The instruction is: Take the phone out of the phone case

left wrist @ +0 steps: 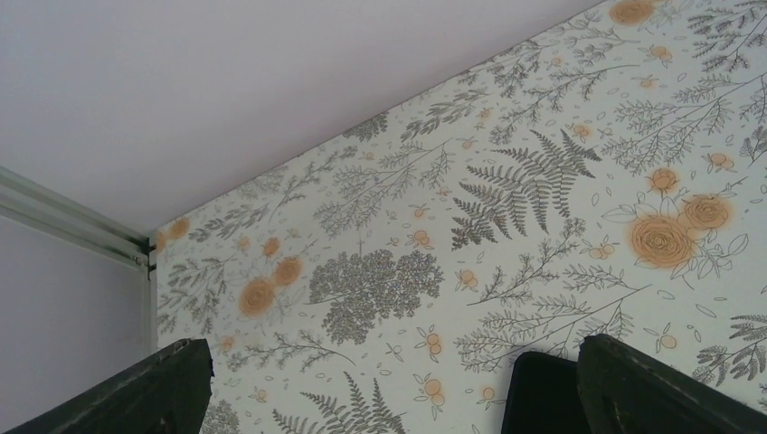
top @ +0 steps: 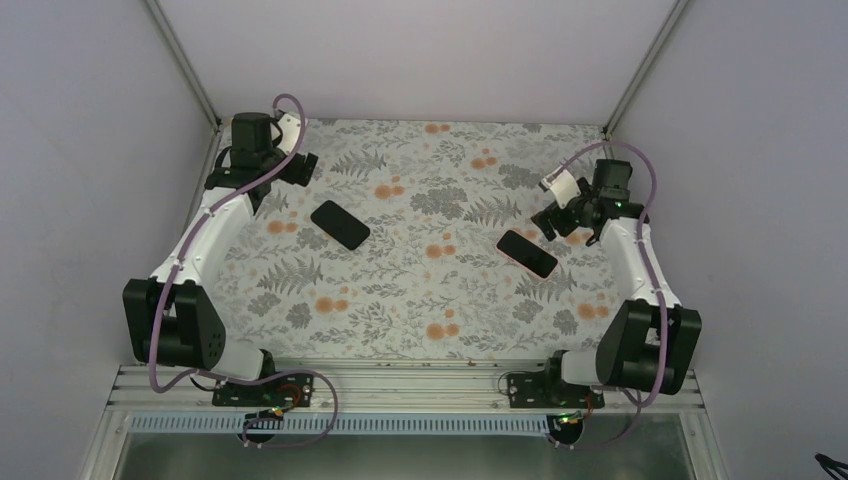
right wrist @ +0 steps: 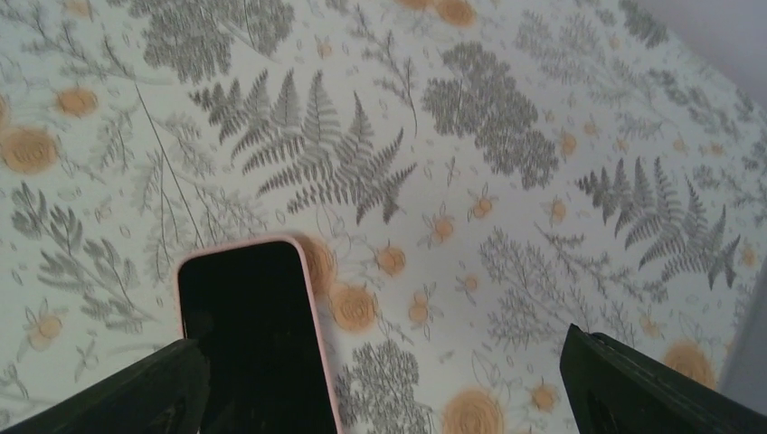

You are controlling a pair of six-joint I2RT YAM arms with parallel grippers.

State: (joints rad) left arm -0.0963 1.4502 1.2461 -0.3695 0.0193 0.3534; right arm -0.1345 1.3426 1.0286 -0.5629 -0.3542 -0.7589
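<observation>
1. Tabletop [top: 430, 300] cover is a print of grey ferns and orange flowers, closed in by plain pale walls [top: 420, 50] at the back and both sides.
2. Two flat dark items lie on it, well apart: a black slab [top: 340, 225] left of centre and the phone [top: 527, 253] right of centre, both lying at a slant.
3. One phone case [right wrist: 315, 316] is visible. Its pink rim wraps the edge of the phone, which sits inside it with the dark screen facing up.
4. The black slab shows no coloured rim. From these views it may be a second phone, but I cannot tell.
5. The left end effector [top: 300, 165] hangs near the back left corner, with its fingers [left wrist: 136, 389] spread wide and holding nothing. The black slab's corner shows just inside one finger in the left wrist view, apart from it.
6. The right end effector [top: 555, 220] hangs just beside the far end of the cased phone. Its fingers [right wrist: 633, 380] are also spread wide and hold nothing. In the right wrist view the phone lies toward the left finger, below it.
</observation>
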